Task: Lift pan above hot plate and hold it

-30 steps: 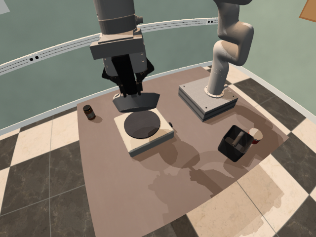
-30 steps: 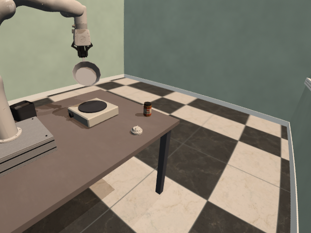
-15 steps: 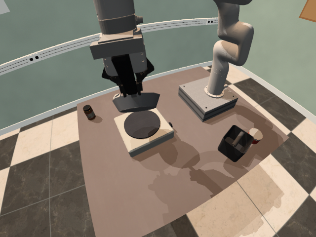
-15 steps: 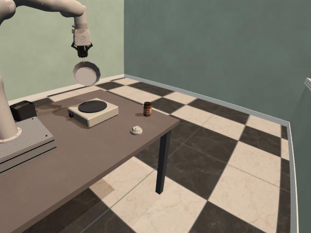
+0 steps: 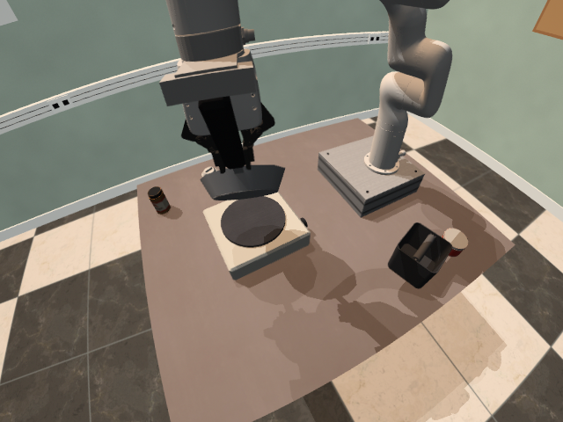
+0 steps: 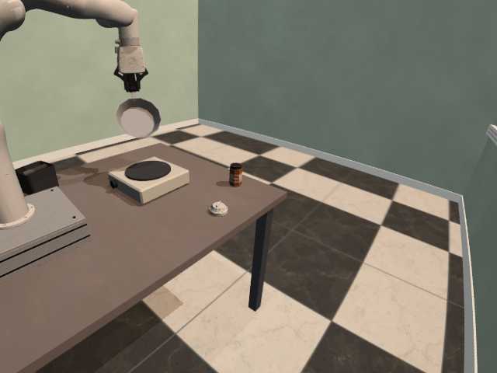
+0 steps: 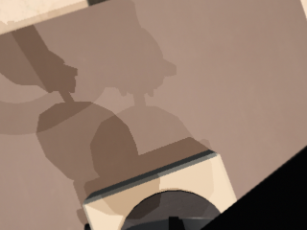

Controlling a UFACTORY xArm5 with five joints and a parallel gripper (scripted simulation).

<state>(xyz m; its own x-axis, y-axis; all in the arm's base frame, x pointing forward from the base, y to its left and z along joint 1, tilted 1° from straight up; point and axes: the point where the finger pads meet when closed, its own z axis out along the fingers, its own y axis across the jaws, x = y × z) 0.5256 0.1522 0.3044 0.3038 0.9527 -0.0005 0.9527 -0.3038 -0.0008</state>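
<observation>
My gripper (image 5: 234,169) (image 6: 133,92) is shut on the handle of the grey pan (image 5: 243,182) (image 6: 138,116). The pan hangs tilted below the fingers, its base turned sideways, well above the hot plate (image 5: 257,236) (image 6: 149,177) (image 7: 192,182). The hot plate is a cream box with a dark round burner (image 5: 252,221) (image 6: 147,170) and stands on the brown table (image 5: 236,345) (image 6: 132,241) (image 7: 240,72). In the wrist view only a dark edge of the pan shows at the bottom, over the hot plate.
A small brown jar (image 5: 158,200) (image 6: 235,174) stands left of the hot plate. A white kitchen timer (image 6: 218,208) lies near the table edge. A black box (image 5: 419,254) (image 6: 36,176) and a red-and-white cup (image 5: 455,241) sit beside the arm's base (image 5: 370,179).
</observation>
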